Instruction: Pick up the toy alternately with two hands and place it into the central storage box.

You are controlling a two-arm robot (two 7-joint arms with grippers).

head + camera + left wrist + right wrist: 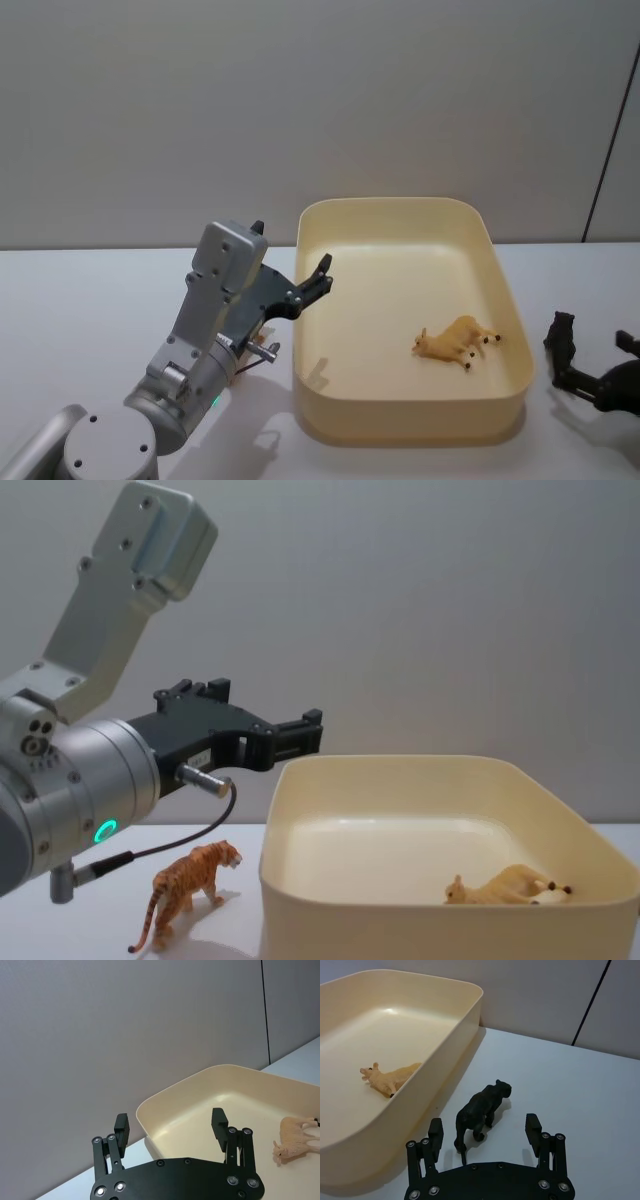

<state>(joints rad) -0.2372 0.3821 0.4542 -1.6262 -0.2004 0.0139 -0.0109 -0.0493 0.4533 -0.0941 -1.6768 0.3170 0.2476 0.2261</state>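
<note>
1. Two grippers flank the central storage box [410, 425], one at each side of it. Both have their fingers spread apart and hold nothing.
2. Nearest, off the box's right wall by its near corner, the right gripper [484, 1125] sits low over the counter [80, 300].
3. A black panther toy [480, 1110] stands upright on the counter just ahead of the gap between that gripper's spread fingers, with space on either side. It is just beside the box's right wall, and its head points away from the gripper.
4. At the box's left wall, the left gripper [170, 1122] is raised above the counter, higher than the rim. One fingertip [322, 266] reaches over the left rim. A green ring [104, 830] glows on its silver wrist.
5. Under that gripper a tiger toy [185, 890] stands on its feet on the counter. It is just beside the box's left wall near the near corner, with its head turned toward the box.
6. The box itself is a cream-yellow tub with rounded corners, resting on the white counter between the two grippers.
7. Inside it, a tan animal toy [458, 342] lies on its side on the box floor, in the nearer half and closer to the right wall than to the left.
8. Beyond the box's far rim, the counter ends at a plain grey wall [300, 100].
</note>
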